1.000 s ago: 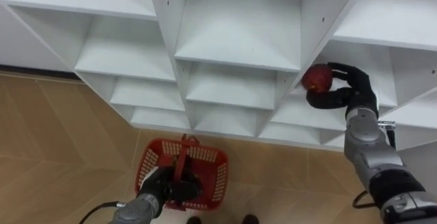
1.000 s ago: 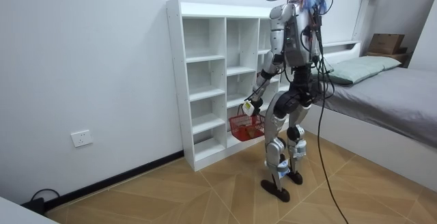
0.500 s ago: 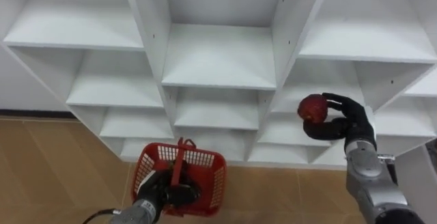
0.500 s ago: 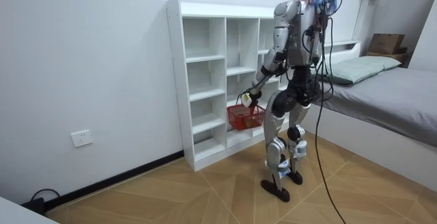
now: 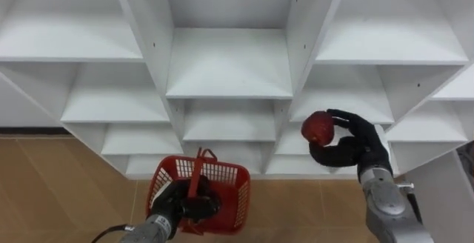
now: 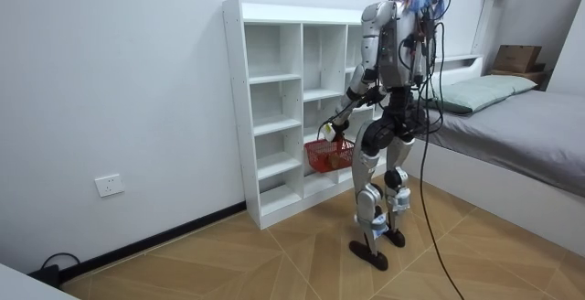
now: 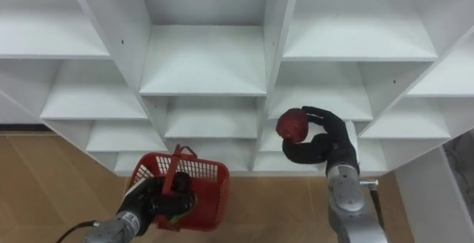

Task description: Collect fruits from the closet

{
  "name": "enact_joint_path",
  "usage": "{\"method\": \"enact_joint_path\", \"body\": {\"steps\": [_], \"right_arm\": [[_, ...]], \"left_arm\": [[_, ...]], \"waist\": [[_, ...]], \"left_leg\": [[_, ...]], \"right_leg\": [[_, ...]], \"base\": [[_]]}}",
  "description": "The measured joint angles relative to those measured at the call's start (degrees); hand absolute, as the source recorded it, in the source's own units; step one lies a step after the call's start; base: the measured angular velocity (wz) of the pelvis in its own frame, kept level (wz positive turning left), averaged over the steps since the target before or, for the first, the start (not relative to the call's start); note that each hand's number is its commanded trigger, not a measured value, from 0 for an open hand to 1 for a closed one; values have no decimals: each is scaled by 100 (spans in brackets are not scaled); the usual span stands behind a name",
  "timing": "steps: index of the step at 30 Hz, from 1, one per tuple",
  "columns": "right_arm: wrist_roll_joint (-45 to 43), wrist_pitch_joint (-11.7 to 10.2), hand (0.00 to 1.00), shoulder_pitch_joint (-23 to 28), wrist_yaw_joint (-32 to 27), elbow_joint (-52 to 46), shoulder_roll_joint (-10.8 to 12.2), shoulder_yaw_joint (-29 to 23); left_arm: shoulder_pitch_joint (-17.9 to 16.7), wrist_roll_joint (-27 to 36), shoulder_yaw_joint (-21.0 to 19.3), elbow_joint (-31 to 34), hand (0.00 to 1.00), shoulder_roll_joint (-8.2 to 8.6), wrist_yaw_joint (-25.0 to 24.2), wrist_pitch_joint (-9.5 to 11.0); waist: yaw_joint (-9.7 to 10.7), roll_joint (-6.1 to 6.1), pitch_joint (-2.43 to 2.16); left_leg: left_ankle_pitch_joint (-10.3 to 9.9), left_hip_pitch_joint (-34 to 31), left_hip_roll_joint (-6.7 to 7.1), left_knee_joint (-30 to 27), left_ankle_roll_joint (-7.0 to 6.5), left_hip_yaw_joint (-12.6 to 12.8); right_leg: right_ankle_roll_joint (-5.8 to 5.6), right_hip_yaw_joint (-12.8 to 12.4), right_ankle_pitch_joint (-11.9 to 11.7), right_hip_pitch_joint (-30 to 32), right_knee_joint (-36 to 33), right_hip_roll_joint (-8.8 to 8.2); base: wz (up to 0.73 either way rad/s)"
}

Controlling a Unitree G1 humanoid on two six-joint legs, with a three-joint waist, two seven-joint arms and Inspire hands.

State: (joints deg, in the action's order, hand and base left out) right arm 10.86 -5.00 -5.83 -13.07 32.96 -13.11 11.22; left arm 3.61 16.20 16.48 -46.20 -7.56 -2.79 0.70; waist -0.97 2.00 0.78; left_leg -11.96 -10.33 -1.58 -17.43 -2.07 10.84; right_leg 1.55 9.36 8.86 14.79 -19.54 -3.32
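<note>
Apple (image 5: pixel 318 127), red and round, sits in the right hand (image 5: pixel 349 145), fingers curled over its top and thumb under it. The hand holds it in the air in front of the white closet (image 5: pixel 229 65), so the fruit touches no shelf board. Below that hand and off to its left hangs the red basket (image 5: pixel 235 178), a plastic one. The left hand (image 5: pixel 178 203) carries it, clenched round the upright handle (image 5: pixel 198 170) low over the wooden floor (image 5: pixel 59 184). The left hand and its shadow hide most of the basket's inside, so I cannot tell whether any fruit lies there already.

In the room view the robot stands upright close to the closet, with the bed (image 6: pixel 521 117) behind it and the basket held at about thigh height.

By my reading the picking step is done for this apple and the drop is not. The fruit is well apart from the basket, so the right hand would need to travel down and leftward until it is over the basket's opening before letting go. Every compartment in sight beside and above the right hand looks bare, so this may be the last fruit here, though compartments beyond the eye views cannot be judged
</note>
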Motion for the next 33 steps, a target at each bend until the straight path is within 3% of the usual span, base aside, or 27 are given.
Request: {"method": "enact_joint_path", "body": {"steps": [1, 3, 7, 15, 26, 33], "right_arm": [[-17, 0, 100, 7, 16, -13, 3, 62], [-146, 0, 100, 48, 106, -15, 63, 117], [-249, -4, 100, 185, 181, -34, 201, 156], [-394, -2, 100, 398, 500, -119, 271, 838], [-916, 43, 100, 509, 1022, -473, 319, 916], [-981, 78, 100, 528, 1242, -507, 222, 1010]], "left_arm": [[0, 0, 2, 0, 100, 1, 5, 10], [0, -11, -1, 0, 100, 6, 7, 14], [0, -11, -40, 2, 100, 37, 6, 15], [30, -14, -41, 2, 100, 54, 12, 18], [35, -15, -52, -14, 100, 161, 85, 14], [37, -16, -49, 48, 100, 221, 99, 15]], "waist": [[32, -14, 27], [72, -28, 38], [79, -27, 34], [58, -35, 27], [50, -77, 23], [59, -27, 5]], "left_leg": [[-1, -1, 1, 1, -1, 0], [-6, -2, 2, 32, 0, 2], [-3, -11, -25, 80, 5, 13], [-10, 32, -65, 80, 22, 9], [-32, 271, -66, 213, 53, 9], [-32, 369, -62, 209, 54, 10]], "right_leg": [[-5, 0, 4, 3, 1, -1], [-9, -7, 17, 23, 18, 2], [4, 11, -26, 5, 134, 45], [3, 40, -68, -136, 290, 107], [6, -6, -69, -283, 284, 139], [5, -10, -66, -374, 289, 134]], "base": [[0], [0], [0], [0], [-2], [0]]}}
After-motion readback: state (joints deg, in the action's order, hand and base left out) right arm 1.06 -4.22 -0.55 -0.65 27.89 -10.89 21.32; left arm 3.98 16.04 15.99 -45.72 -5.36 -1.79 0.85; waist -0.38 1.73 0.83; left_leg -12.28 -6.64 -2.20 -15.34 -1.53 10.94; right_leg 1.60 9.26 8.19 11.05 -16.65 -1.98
